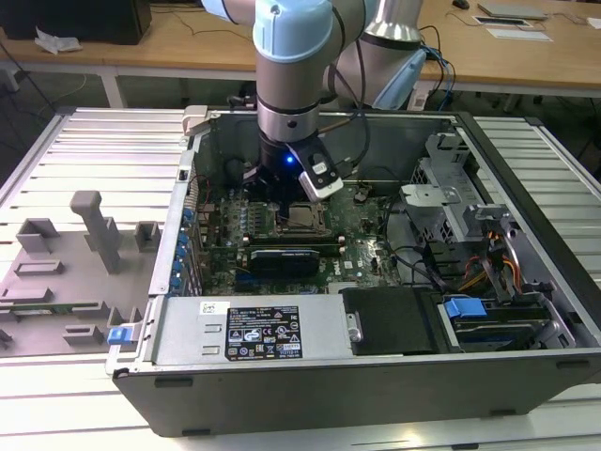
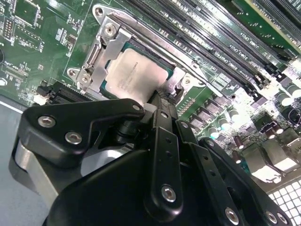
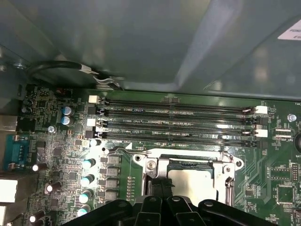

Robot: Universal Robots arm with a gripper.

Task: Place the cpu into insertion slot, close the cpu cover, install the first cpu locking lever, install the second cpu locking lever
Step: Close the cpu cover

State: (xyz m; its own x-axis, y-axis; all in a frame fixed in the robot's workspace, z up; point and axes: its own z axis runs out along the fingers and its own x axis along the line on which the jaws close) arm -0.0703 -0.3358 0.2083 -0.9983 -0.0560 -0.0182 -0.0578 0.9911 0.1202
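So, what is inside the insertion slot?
The cpu lies inside the insertion slot, its silvery-tan top showing. The gripper covers one edge of it, and whatever is under the chip is hidden.

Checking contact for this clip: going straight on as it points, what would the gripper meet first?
Probably the edge of the cpu cover beside the cpu; the gripper looks close to it in the second wrist view, depth unclear.

Pale-blue and silver arm [image 1: 293, 66], black claw [image 2: 159, 106] with silver screws [image 2: 74, 137].
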